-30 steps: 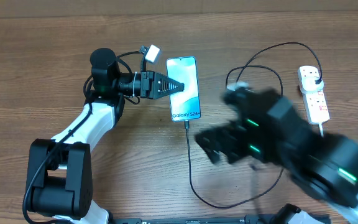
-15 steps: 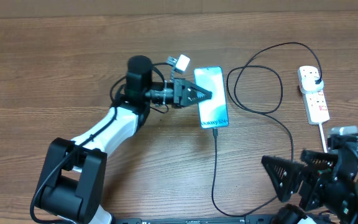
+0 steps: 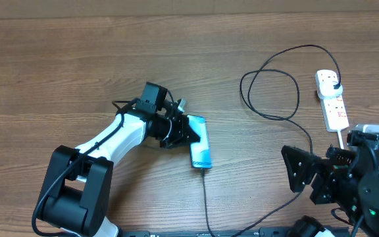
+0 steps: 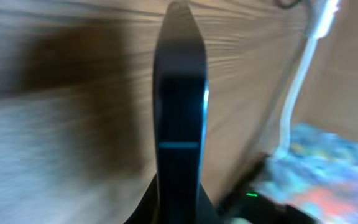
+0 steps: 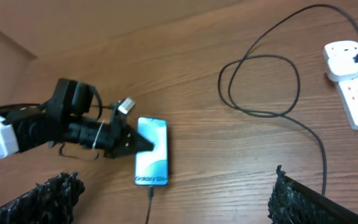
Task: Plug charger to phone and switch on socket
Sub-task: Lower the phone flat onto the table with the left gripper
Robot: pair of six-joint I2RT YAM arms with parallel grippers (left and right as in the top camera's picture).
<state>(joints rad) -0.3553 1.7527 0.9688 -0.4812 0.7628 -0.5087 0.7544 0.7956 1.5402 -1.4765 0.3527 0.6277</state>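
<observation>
Left fingers (image 4: 179, 118): closed, the phone caught between; tips gripping it by its 9 o'clock edge.
Right fingers (image 5: 303, 200): spread wide, holding nothing.
Phone: held by the left gripper just above the table (image 3: 58, 59), just toward 6 o'clock of centre, screen up.
Charger (image 3: 268, 85): tip apparently seated in the phone's 6 o'clock end; cable looping round to a plug in the far outlet of the strip.
Socket (image 3: 333, 105): at 2 o'clock on the table, well apart from the phone; white cord trailing toward 6 o'clock.
Step in hand: setting the phone down on the table, with both cable ends looking seated.
Doing the switch well after that: carry the right gripper (image 3: 310, 179) toward 12 o'clock over the strip, close to one blunt tip, press straight down on the red switch serving the occupied outlet (too small to tell which); avoid snagging the cable or shoving the strip.
Left arm pose: stretched from 8 o'clock toward centre, wrist low, left gripper (image 3: 191, 136) aimed at 4 o'clock onto the phone.
Right arm pose: folded back at 4 o'clock, raised, wrist looking toward 10 o'clock.
</observation>
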